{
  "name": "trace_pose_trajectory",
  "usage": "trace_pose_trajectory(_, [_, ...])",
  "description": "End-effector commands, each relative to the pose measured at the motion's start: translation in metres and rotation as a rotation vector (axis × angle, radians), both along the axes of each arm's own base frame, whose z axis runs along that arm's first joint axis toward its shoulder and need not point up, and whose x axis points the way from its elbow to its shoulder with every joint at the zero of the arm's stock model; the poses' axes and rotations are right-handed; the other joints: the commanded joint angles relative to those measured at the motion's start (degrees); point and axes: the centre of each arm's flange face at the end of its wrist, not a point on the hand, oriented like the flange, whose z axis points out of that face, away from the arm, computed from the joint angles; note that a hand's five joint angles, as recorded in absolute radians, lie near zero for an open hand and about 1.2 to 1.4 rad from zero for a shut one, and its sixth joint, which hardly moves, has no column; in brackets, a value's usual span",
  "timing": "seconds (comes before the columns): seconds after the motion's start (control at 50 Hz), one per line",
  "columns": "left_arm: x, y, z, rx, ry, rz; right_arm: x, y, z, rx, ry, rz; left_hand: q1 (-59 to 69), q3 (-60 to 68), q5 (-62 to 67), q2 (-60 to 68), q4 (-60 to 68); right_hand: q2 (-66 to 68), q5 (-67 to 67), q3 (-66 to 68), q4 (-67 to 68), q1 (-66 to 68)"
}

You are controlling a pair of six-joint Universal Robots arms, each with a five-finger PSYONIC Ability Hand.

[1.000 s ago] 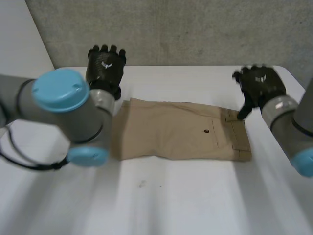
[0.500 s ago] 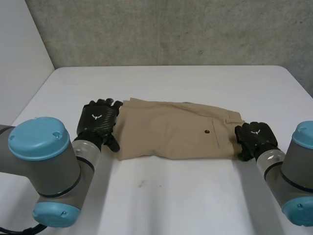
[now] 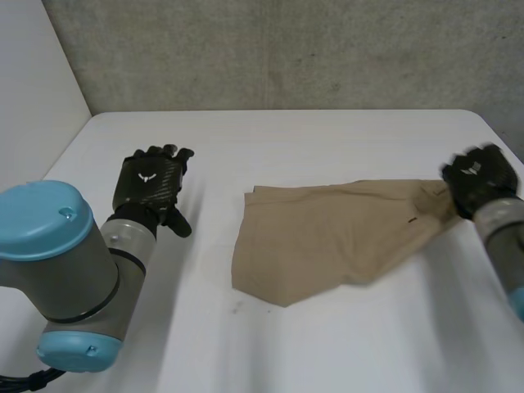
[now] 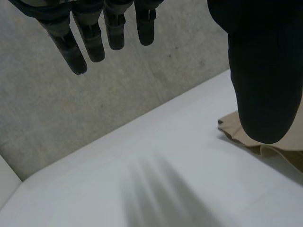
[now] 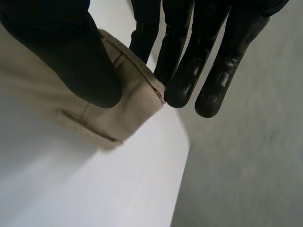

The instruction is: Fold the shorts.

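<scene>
white table (image 3: 327,352) with tan shorts (image 3: 327,237) lying across, right end raised.
best to carry that end low and straight over toward the far hem (no twisting), for matching edges. right hand (image 3: 477,176) clamped on the waistband (image 5: 137,94) between thumb and fingers; left hand (image 3: 147,184) spread, holding nothing, well apart from the cloth.

The shorts (image 3: 327,233) lie on the surface (image 3: 327,135), one end pinched in the right robot hand (image 3: 475,176), the other end apart from the left robot hand (image 3: 150,182).
</scene>
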Motion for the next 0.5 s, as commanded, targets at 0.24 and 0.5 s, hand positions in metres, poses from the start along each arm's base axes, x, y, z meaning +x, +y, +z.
trace_pose_trajectory(0.24, [-0.002,-0.004,0.046,-0.127,0.068,0.0,0.187,0.147,-0.013,0.02,-0.052,0.748,-0.9,-2.8,-2.6,-1.7,-1.8,13.0,15.4,12.2,11.7,25.8])
trace_pose_trajectory(0.5, [-0.033,-0.018,0.068,-0.176,0.104,-0.048,0.176,0.132,0.032,0.182,-0.498,0.66,-0.9,-2.8,-2.6,-1.7,-1.8,-57.0,-54.6,-57.8,-58.3,-44.2])
